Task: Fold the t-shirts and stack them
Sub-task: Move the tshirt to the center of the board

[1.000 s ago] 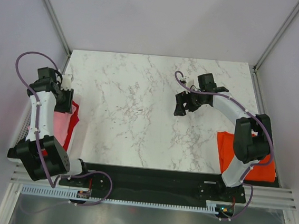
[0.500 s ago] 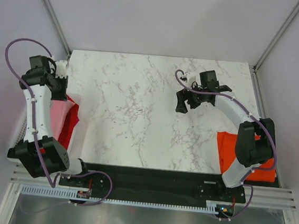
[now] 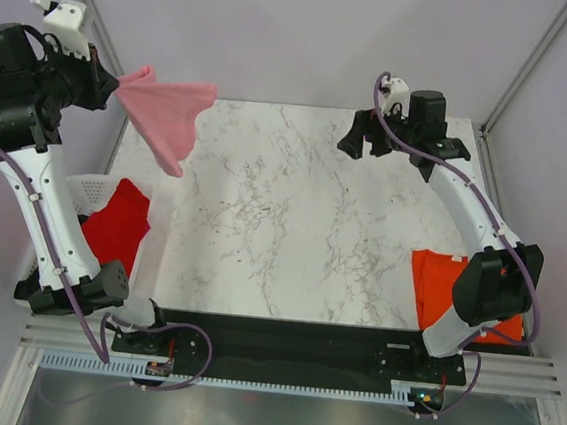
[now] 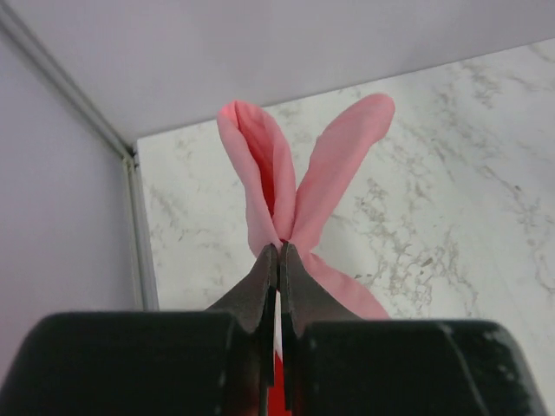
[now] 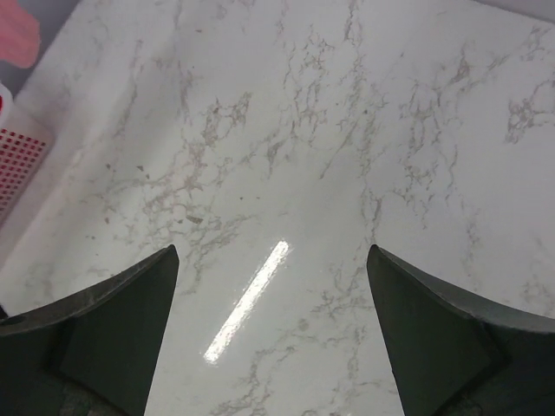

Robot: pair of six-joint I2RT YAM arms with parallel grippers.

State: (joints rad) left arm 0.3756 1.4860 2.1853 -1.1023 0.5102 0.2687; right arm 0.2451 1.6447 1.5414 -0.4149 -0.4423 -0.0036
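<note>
Left gripper (image 3: 108, 85) clamped on pink shirt (image 3: 168, 111), held high over far left corner of counter (image 3: 282, 232). Cloth hangs bunched. Right gripper (image 3: 363, 138) wide apart, holds nothing, far right.

Do well: carry pink shirt to middle, lay flat, right gripper catches loose edge.

Red shirt (image 3: 121, 227) in basket (image 3: 90, 189), left. Orange shirt (image 3: 435, 282) near right. Basket rim could snag hanging cloth.

L fingers (image 4: 269, 260) shut on pink tee (image 3: 168, 111), hoisted it off basket (image 3: 90, 187) (red tee (image 3: 121, 232) now showing); R arm (image 3: 465, 205) swung back.
</note>
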